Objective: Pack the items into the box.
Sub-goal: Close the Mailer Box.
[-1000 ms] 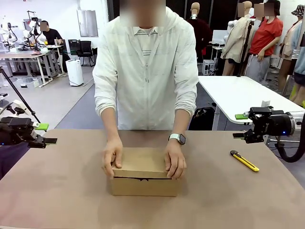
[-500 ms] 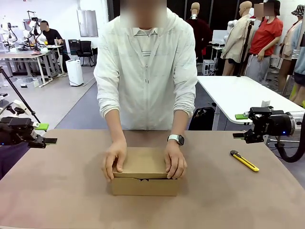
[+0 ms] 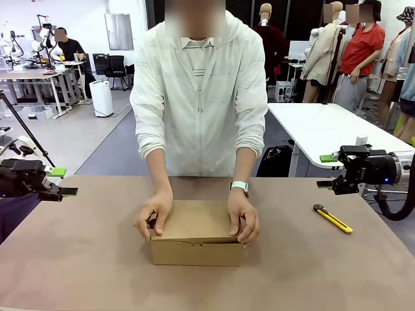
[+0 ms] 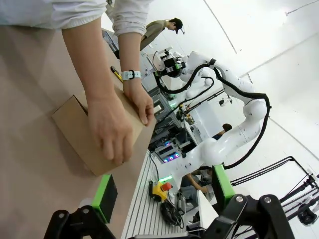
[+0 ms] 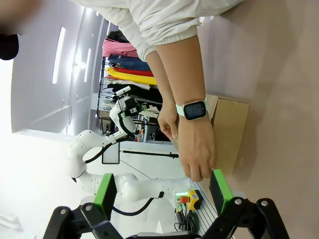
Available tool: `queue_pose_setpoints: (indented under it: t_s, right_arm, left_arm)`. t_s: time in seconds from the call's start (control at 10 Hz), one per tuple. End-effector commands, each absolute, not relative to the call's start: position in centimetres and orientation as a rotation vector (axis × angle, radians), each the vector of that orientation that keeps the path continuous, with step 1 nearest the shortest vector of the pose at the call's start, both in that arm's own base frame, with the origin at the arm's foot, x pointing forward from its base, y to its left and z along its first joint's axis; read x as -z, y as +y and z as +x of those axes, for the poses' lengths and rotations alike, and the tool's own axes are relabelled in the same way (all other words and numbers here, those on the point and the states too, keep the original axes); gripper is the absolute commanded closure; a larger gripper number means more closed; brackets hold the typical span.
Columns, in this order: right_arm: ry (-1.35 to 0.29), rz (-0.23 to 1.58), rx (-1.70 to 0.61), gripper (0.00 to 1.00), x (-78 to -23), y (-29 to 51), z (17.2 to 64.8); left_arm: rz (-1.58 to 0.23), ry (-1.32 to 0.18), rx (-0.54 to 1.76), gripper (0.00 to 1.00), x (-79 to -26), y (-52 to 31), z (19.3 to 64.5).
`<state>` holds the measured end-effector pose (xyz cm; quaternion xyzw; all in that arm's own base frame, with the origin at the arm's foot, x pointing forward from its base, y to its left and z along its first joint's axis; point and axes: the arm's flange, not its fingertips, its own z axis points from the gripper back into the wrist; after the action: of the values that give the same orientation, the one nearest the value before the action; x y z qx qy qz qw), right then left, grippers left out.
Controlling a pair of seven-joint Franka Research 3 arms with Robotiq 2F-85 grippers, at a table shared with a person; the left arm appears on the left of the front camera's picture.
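The box (image 3: pixel 196 241) sat closed at the middle of the table (image 3: pixel 78 259). Its contents were hidden by the lid. The person's two hands, one (image 3: pixel 154 216) on the box's left end and one (image 3: pixel 243 217) on its right end, pressed on the lid and covered its far corners; a watch (image 3: pixel 240 187) was worn on the wrist above the right end.

A knife (image 3: pixel 332 218), yellow and black, lay on the table well to the right of the box.

The left pincer (image 3: pixel 61 182) hung well to the left of the box, jaws wide apart and empty. The right pincer (image 3: pixel 327 172) hung well to the right of the box, beyond the knife, jaws likewise wide apart and empty. Nothing stood between either pincer and the box except bare table and, on the right, the knife.
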<state>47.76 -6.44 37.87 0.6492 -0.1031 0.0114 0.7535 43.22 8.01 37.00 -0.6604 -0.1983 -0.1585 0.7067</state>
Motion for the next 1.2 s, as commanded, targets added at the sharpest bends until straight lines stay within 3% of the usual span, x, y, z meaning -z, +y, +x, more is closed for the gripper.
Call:
queue_pose_setpoints:
  t_s: [0.0, 1.1]
  right_arm:
    - [-0.218, 1.403, -0.026, 0.0, -38.03, -6.41, 47.54]
    - [-0.218, 1.403, -0.026, 0.0, -38.03, -6.41, 47.54]
  left_arm:
    - [-1.482, -0.457, 0.356, 0.0, -37.27, 8.03, 43.08]
    - [-1.482, -0.457, 0.356, 0.0, -37.27, 8.03, 43.08]
